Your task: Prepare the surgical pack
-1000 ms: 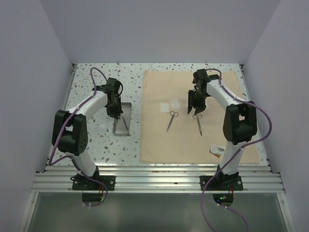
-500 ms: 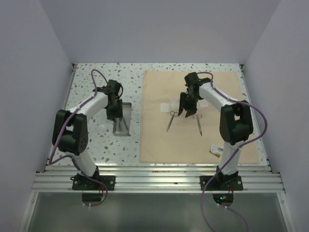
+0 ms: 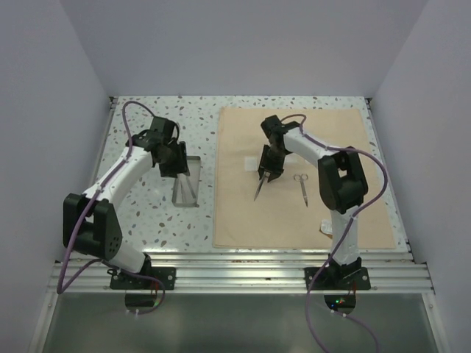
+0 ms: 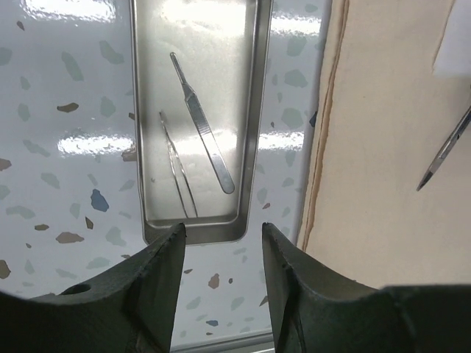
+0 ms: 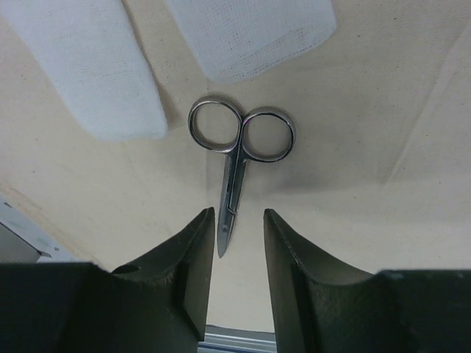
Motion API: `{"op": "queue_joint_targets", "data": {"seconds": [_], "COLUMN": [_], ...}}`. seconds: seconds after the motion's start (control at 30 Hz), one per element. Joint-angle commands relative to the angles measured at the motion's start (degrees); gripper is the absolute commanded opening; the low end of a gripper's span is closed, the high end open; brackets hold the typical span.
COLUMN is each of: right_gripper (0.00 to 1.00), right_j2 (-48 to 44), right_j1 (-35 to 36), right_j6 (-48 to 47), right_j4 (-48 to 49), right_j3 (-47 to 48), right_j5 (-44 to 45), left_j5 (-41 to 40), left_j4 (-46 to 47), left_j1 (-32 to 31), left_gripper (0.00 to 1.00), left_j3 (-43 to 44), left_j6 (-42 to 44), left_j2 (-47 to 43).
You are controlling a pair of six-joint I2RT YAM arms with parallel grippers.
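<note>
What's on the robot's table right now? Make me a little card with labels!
Cloth: tan cloth sheet, spread flat on the speckled table
Tray: grey metal tray, left of the cloth
In tray: thin forceps, flat steel tool
On cloth: scissors, second scissors, gauze squares, small white packet
Left gripper: open, empty, above one end of the tray
Right gripper: open, holding nothing, above the scissors' tips

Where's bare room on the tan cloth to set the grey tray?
Near strip of the large tan cloth sheet, between the steel scissors and its front edge, left of the small white packet. Crowded mid-cloth: white gauze squares, scissors, right gripper.
</note>
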Motion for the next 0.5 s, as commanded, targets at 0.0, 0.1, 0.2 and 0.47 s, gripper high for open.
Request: {"op": "queue_joint_targets", "data": {"seconds": [0.0,0.1,0.2,0.47], "right_gripper": [0.36,0.35,0.36,0.35], "right_j2": [1.8,3.2,4.0,7.2], "right_j1": [1.1,2.2,3.1,4.1], "right_j6": [4.3,5.3,6.1,8.7], "right_j4": [-0.8,-1.9,-2.0,-3.9], "right_j3": [2.5,3.8,4.4,4.8], "right_j5": [3.2,4.3,4.7,6.8], "left_j5": [3.2,4.0,4.5,5.5], "left_j4": [1.6,2.2,2.5,2.9], "left_j1": [-0.3,-0.6,-0.6,-0.6], "left_gripper": [0.5,0.5,0.5,0.5], "left_j3": [-2.0,-2.9,-3.1,-3.2], "left_j6": [-1.5,-1.4,-1.0,-0.1], "left_j2": [-1.3,-1.6,-1.9,-2.2]}}
